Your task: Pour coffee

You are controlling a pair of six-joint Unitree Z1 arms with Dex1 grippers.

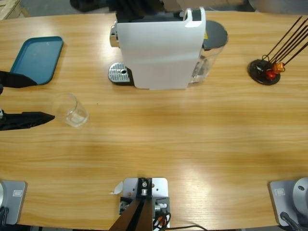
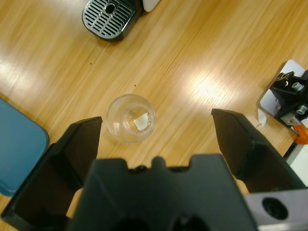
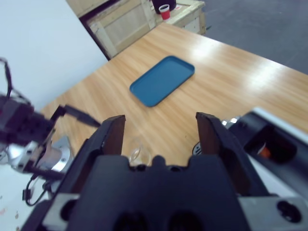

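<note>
While the left gripper (image 1: 45, 98) waits spread wide and empty at the tabletop's (image 1: 192, 139) edge, the upright glass (image 1: 72, 110) (no coffee in it yet) stands just ahead between its jaws, untouched.

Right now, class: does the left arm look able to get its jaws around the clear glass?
Probably yes. The left gripper is open, with the empty glass upright on bare table just ahead of its jaws and nothing between.

The left gripper (image 2: 156, 139) is matte black — two broad wedge-shaped jaws on a blocky body, a silver-grey plate with a round hole beside it.

The right gripper (image 3: 160, 131) looks alike.
</note>
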